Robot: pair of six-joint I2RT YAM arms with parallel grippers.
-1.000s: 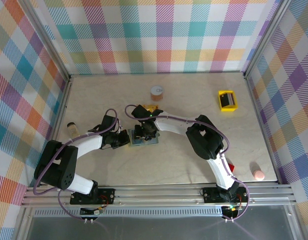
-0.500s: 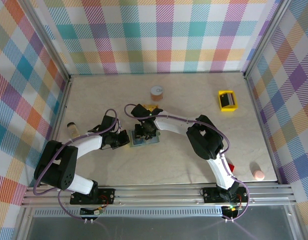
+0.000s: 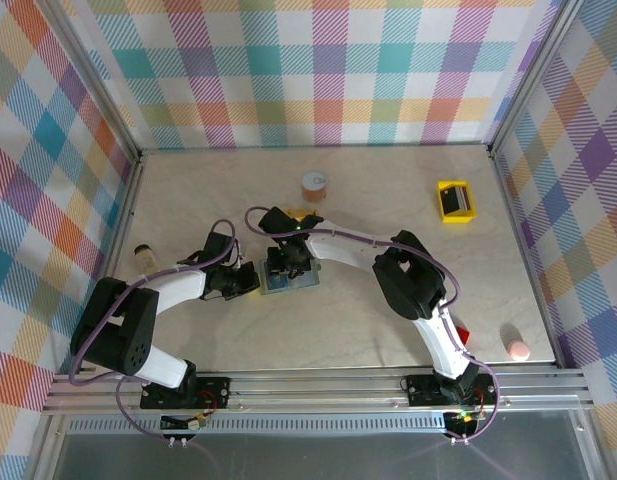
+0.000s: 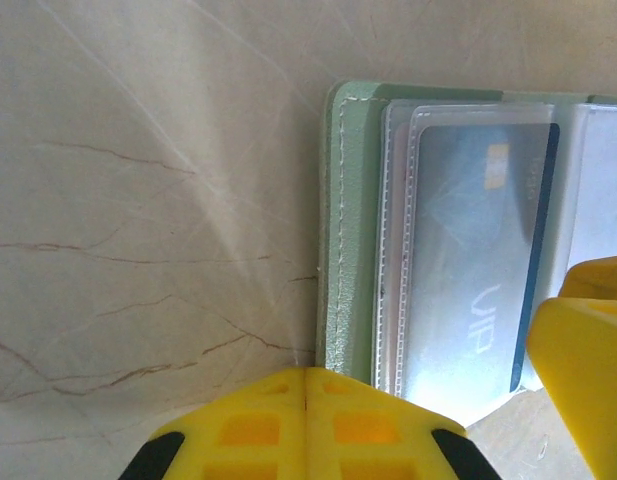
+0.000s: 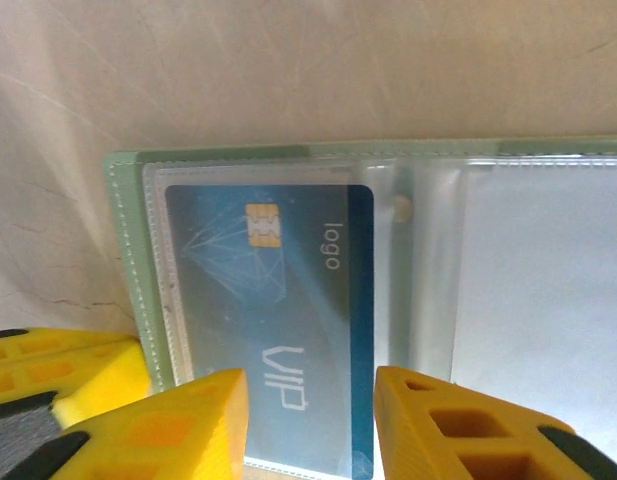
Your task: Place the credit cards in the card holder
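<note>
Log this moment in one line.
card holder open | blue VIP card in clear sleeve | left pincer shut at holder edge | right pincer open over card

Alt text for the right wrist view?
A blue plastic card with gold chip and VIP lettering sits in a clear sleeve of the open sage-green card holder. The right gripper, yellow jaws apart, straddles the card's lower edge.

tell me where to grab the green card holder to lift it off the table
Take the card holder by its stitched green border, the soft strip that juts past the clear sleeves. It lies open and flat on the table, so probably come in low from that outer side, sliding one finger under the edge. Avoid pinching over the blue card.
</note>
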